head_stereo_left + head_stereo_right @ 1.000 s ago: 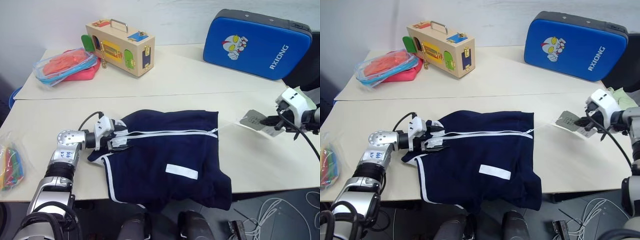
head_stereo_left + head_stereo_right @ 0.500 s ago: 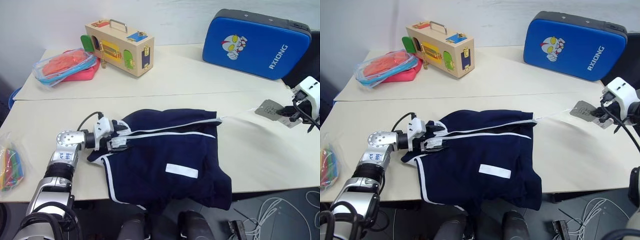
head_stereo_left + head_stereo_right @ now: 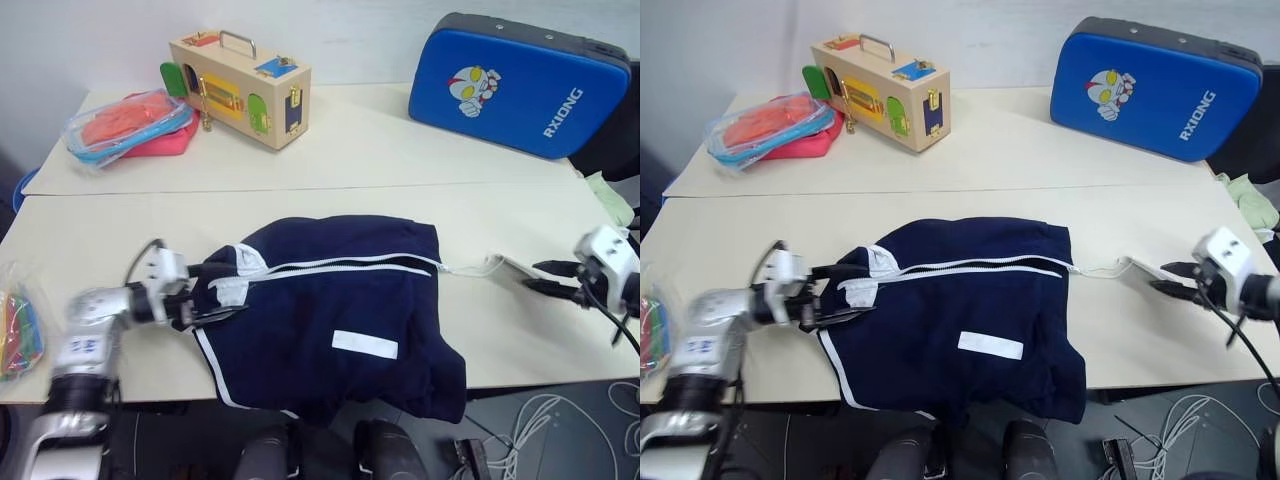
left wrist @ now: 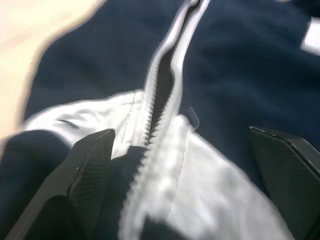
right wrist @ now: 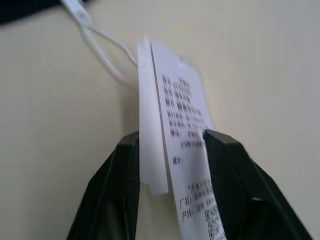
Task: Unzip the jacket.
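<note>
Two cream tabletops [image 3: 400, 160] meet at a seam before a pale wall; the near one carries the jacket [image 3: 330, 310], soft navy cloth with white zipper tape, lying at its front middle with the hem drooping over the near edge. Far left stand a wooden latch box [image 3: 240, 88] and a crinkled clear bag [image 3: 125, 125]; far right leans a blue padded case [image 3: 520, 85]. Bare tabletop lies right of the jacket. The left gripper [image 3: 205, 300] sits at the white collar, fingers spread wide. The right gripper [image 3: 548, 278] has its fingers on either side of the paper hang tags [image 5: 175, 130], which hang off the zipper on a white string; whether they pinch, I cannot tell.
</note>
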`<state>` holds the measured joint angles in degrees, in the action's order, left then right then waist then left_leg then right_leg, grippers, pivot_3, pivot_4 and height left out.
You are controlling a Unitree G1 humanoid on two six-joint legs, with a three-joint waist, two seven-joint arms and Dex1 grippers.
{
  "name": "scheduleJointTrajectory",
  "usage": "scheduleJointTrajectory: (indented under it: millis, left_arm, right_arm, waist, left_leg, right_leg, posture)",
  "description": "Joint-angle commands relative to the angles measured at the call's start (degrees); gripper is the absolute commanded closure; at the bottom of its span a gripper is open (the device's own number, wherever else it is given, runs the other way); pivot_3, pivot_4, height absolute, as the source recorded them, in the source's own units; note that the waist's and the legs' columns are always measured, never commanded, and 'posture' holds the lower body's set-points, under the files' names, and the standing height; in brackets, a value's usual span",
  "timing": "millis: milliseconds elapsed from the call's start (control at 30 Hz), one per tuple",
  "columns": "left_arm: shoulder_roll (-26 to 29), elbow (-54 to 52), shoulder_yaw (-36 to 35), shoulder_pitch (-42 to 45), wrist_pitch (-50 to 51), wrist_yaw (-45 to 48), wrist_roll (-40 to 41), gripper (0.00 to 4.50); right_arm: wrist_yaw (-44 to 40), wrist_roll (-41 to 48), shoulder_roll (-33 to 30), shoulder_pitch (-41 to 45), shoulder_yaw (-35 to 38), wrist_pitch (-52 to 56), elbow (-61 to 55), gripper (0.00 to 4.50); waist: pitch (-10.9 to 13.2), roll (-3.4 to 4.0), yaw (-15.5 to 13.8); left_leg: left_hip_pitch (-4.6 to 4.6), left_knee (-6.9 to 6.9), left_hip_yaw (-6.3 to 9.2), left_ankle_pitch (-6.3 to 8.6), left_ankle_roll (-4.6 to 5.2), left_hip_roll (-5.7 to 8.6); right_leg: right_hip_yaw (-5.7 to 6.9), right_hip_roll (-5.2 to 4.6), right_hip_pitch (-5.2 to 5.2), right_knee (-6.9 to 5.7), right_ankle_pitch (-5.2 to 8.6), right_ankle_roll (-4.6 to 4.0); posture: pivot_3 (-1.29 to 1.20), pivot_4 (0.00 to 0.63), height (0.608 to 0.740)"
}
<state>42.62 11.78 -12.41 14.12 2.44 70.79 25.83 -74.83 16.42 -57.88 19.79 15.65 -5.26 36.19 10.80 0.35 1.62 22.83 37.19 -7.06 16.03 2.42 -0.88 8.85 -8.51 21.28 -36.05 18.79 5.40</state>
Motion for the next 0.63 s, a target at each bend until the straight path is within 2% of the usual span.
scheduleJointTrajectory:
  millis: [33, 100, 167, 233, 367, 500, 633]
  left_arm:
    - [4.8, -9.4, -8.0, -8.6, 5.0, -0.9, 3.7, 0.0]
    - [7.0, -10.8, -11.6, -14.2, 4.9, -0.4, 3.1, 0.0]
    - [7.9, -11.8, -13.8, -17.8, 4.7, -0.3, 3.1, 0.0]
    - [7.8, -12.5, -15.2, -20.2, 3.7, -0.5, 2.9, 0.0]
    - [4.6, -13.4, -12.5, -25.2, -6.3, -3.2, -4.0, 0.0]
    - [1.4, -14.2, -10.2, -23.8, -10.4, -8.7, -7.7, 0.0]
    - [0.1, -17.3, -9.8, -23.0, -7.1, -11.8, -5.7, 0.0]
  right_arm:
    - [-5.0, 10.3, 0.8, -4.6, 10.2, -4.0, -9.6, 1.23]
    - [-5.2, 15.1, 1.6, -7.0, 12.6, 1.5, -15.0, 0.48]
    - [-8.0, 16.9, 2.8, -9.7, 12.1, 0.4, -20.7, 0.05]
    - [-11.0, 17.5, 4.6, -12.4, 9.7, -1.3, -25.8, 0.05]
    - [-14.3, 13.8, 12.0, -14.4, 0.0, -8.4, -30.5, 0.05]
    - [-12.2, 11.3, 15.4, -17.9, -1.4, -14.3, -30.6, 0.05]
    - [-9.1, 10.2, 16.0, -20.7, 0.1, -18.8, -28.5, 0.05]
  waist:
    - [0.0, 0.04, 0.1]
    - [0.1, 0.09, 0.2]
    - [0.1, 0.08, 0.0]
    - [0.2, 0.04, -0.2]
    - [0.2, 0.03, -0.6]
    - [0.2, 0.1, -1.7]
    - [0.2, -0.02, -2.3]
  left_leg:
    - [-0.04, 0.0, 0.01, 0.0, 0.01, 0.0]
    - [-0.55, -0.08, 0.02, 0.11, 0.01, 0.0]
    - [-0.73, -0.11, 0.11, 0.35, -0.03, -0.08]
    - [-0.69, -0.11, 0.2, 0.57, -0.28, -0.14]
    - [-0.63, -0.11, 0.23, 0.58, -0.42, -0.15]
    - [-0.54, -0.09, 0.18, 0.42, -0.1, -0.03]
    - [-0.54, 0.0, 0.19, 0.43, -0.03, -0.03]
  right_leg:
    - [0.0, -0.01, -0.06, 0.03, 0.0, 0.0]
    - [0.01, -0.01, -0.57, 0.34, 0.0, 0.01]
    - [0.02, -0.01, -0.73, 0.4, 0.0, 0.0]
    - [0.03, -0.02, -0.68, 0.42, 0.01, -0.01]
    - [0.05, -0.02, -0.67, 0.49, 0.01, -0.02]
    - [0.07, -0.04, -0.61, 0.45, 0.01, -0.02]
    - [0.09, -0.05, -0.67, 0.46, 0.0, -0.01]
  posture:
    - [0.0, 0.15, 0.74]
    - [0.0, 0.15, 0.74]
    - [0.0, 0.15, 0.74]
    - [0.0, 0.15, 0.74]
    - [0.0, 0.15, 0.74]
    - [0.0, 0.15, 0.74]
    - [0.0, 0.15, 0.74]
